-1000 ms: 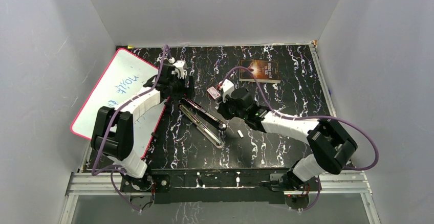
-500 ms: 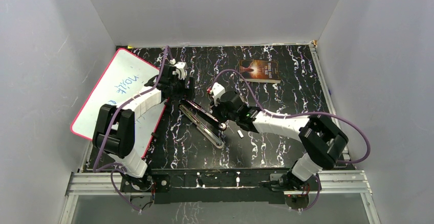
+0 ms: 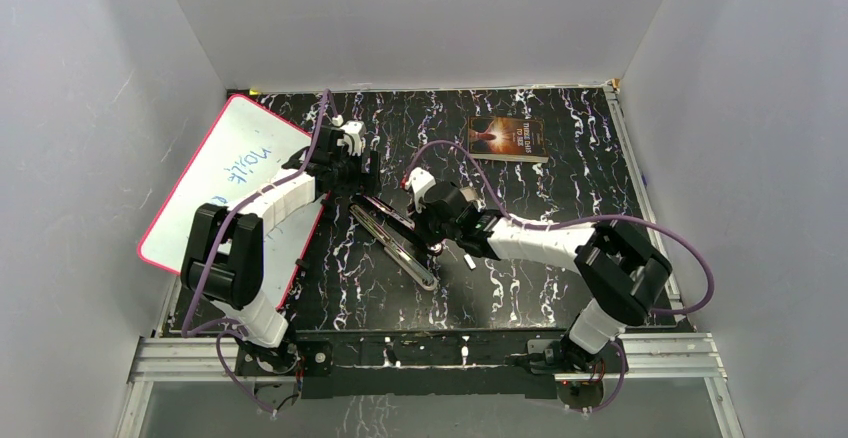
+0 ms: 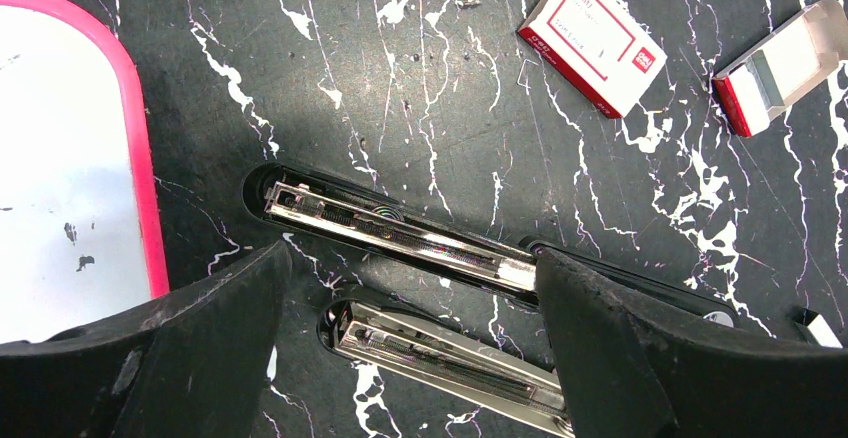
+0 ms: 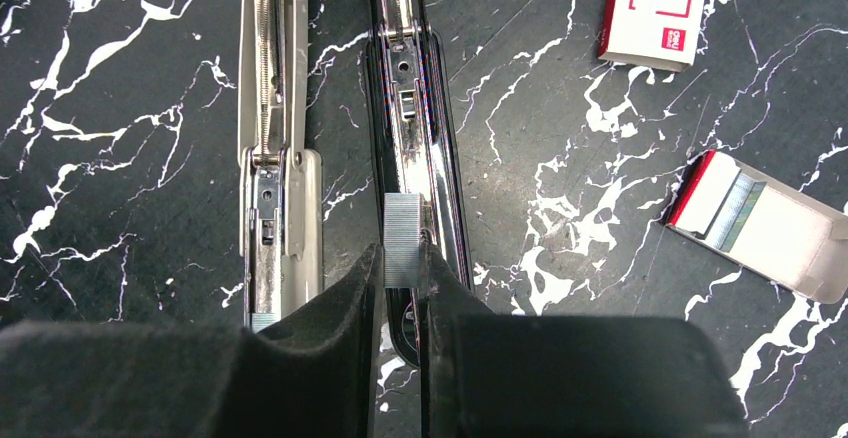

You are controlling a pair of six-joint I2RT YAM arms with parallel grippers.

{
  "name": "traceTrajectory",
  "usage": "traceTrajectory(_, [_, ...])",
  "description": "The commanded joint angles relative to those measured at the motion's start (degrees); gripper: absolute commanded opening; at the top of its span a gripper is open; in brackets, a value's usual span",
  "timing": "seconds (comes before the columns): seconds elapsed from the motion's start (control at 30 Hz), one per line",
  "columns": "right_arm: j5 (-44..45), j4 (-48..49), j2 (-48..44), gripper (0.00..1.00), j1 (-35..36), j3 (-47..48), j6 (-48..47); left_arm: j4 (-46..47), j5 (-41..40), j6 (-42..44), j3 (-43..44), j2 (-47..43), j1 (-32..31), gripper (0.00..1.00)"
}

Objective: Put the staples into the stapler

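- Right claw: we log it pinching staples over the open stapler; only its wrist view shows them.
- Left claw: spread wide, straddling the stapler.

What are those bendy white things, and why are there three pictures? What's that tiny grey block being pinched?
Those are two robot arms, each ending in a claw. One picture looks down from above; the other two come from little cameras on the wrists. The right claw is pinching a strip of staples over the black stapler, which lies open. The left claw is open over that stapler. Beside it lies a silver stapler, plus staple boxes, a whiteboard and a book, all on a dark table.
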Motion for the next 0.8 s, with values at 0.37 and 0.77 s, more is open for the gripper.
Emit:
traceTrajectory(0.37, [0.08, 1.09, 0.6, 0.0, 0.19, 2.18, 1.25, -1.04, 0.19, 0.34, 1.96, -0.34, 0.16, 0.91])
traceTrajectory(0.77, [0.05, 0.58, 1.58, 0.0, 0.17, 2.02, 1.43, -1.01, 0.19, 0.34, 2.03, -0.37, 0.23, 0.91])
